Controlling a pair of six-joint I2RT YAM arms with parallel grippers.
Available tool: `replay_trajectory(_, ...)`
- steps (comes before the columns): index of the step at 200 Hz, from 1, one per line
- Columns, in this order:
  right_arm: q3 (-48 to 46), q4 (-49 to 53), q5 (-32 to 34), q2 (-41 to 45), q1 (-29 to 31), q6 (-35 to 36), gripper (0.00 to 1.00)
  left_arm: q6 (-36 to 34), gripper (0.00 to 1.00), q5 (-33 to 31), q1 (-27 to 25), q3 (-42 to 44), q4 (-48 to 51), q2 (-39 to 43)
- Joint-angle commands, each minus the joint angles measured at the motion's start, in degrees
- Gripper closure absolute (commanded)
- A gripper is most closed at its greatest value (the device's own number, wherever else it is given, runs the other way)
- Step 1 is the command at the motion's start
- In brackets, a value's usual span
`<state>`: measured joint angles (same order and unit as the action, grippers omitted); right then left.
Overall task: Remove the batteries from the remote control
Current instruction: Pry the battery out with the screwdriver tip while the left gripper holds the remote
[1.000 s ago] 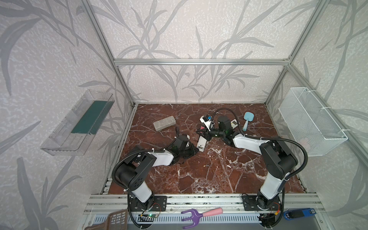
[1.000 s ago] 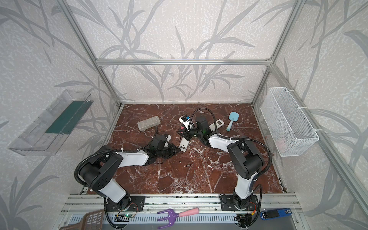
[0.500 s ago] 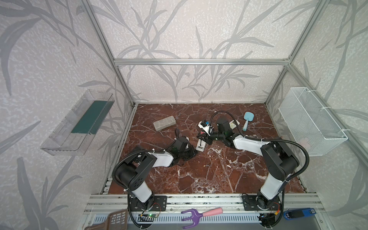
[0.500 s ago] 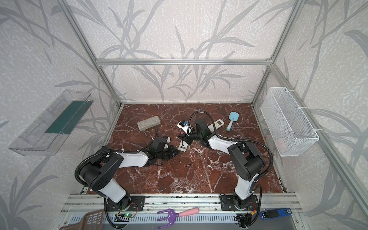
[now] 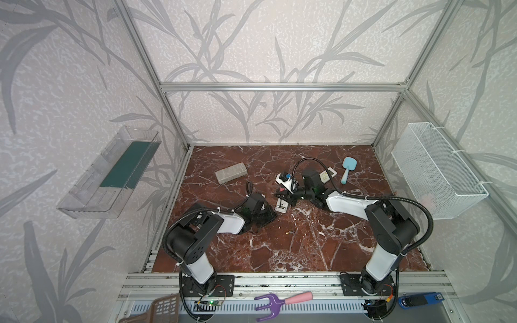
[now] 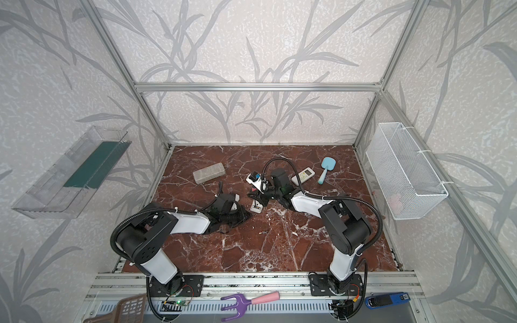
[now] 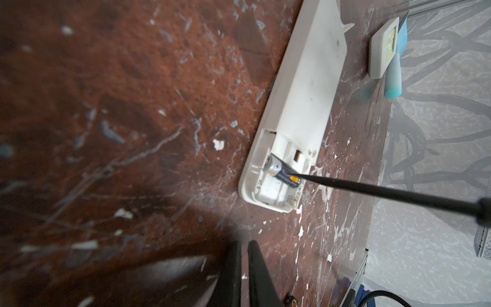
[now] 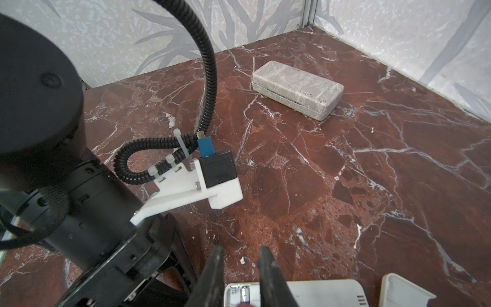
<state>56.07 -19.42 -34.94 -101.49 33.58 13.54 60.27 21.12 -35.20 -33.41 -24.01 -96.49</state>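
The white remote control (image 7: pixel 300 106) lies face down on the marble floor, with its battery bay open at one end. One of the batteries (image 7: pixel 283 172) sits tilted in the bay, and a black screwdriver shaft (image 7: pixel 372 188) touches its end. My right gripper (image 8: pixel 241 249) hovers over that end of the remote (image 5: pixel 281 207), shut on the screwdriver's red handle, which shows only as a sliver. My left gripper (image 7: pixel 244 243) lies low on the floor just short of the remote, shut and empty. A loose battery (image 5: pixel 289 231) lies on the floor in front of it.
A loose white cover (image 8: pixel 403 291) lies beside the remote. A grey case (image 5: pixel 231 173) sits at the back left. A second remote (image 5: pixel 326 175) and a blue hand mirror (image 5: pixel 347 167) lie at the back right. A wire basket (image 5: pixel 436 173) hangs on the right wall.
My right gripper has come down and forward over the remote's open end. My left gripper has drawn back slightly from the remote and its jaws have narrowed.
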Motion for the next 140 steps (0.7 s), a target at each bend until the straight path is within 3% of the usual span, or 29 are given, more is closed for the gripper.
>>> replay_trajectory(1,-0.53,-2.0,0.22,1.47,0.02,0.27,1.0,0.91,0.88,-0.55,-0.27,-1.21,-0.6,-0.69)
replay_trajectory(140,-1.56,-3.7,1.34,-0.45,-0.01,-0.24,1.0,1.08,0.88,-0.39,-0.23,-1.99,-0.68,-0.89)
